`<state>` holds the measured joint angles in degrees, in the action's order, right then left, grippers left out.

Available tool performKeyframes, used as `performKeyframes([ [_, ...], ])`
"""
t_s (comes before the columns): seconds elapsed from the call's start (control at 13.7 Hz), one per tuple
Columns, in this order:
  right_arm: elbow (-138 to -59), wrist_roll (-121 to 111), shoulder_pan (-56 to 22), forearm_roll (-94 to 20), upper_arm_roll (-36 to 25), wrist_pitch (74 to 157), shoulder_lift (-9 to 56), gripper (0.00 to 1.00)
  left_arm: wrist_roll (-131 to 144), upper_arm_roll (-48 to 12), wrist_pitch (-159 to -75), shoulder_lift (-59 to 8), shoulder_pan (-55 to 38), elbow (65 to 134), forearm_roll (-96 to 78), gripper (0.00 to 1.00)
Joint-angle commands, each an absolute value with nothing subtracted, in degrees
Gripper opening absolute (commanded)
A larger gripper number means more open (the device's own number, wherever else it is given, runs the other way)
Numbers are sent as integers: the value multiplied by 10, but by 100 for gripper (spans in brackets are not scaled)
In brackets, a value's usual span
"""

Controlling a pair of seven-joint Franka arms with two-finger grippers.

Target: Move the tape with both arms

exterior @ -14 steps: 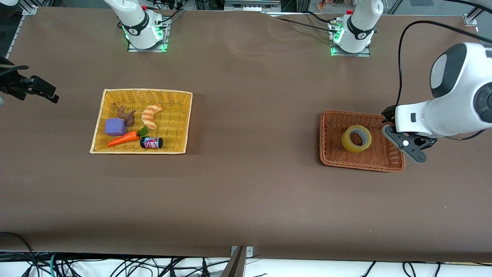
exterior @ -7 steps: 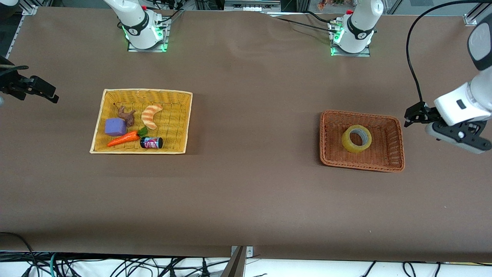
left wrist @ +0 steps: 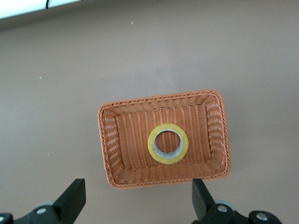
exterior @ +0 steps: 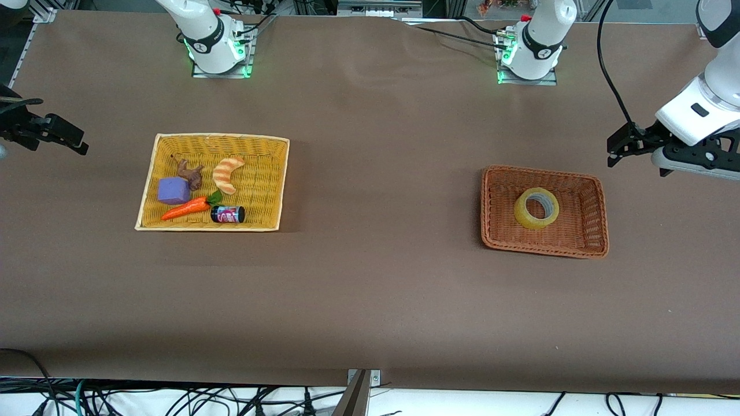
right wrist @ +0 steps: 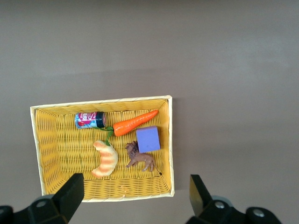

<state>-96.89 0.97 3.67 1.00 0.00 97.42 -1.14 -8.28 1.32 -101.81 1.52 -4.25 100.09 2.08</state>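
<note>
A ring of translucent yellowish tape (exterior: 536,208) with a grey core is seen lying flat in a rectangular brown woven basket (exterior: 595,203) toward the left arm's end of the brown-covered bench (exterior: 381,289). A yellow wicker tray (exterior: 269,173) toward the right arm's end carries a striped croissant toy (exterior: 226,174), a carrot (exterior: 185,208), a purple block (exterior: 173,190), a small brown animal figure (exterior: 190,173) and a dark can (exterior: 228,214). The left pincer (left wrist: 138,203) is held spread and empty, raised over bare bench beside the brown basket, partly cut off at the front view's edge. The right pincer (right wrist: 135,199), likewise spread and empty, is held over the bench edge, mostly out of the front view.
</note>
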Motion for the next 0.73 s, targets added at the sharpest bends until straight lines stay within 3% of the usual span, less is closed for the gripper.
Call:
performKeyframes([
  [0.0,-956,4,35,2,-4,967,-6,100,-76,18,-984,22,-55,992,15,100],
  [0.66,-955,4,35,2,-4,967,-6,100,-81,17,-940,14,-53,970,11,100],
])
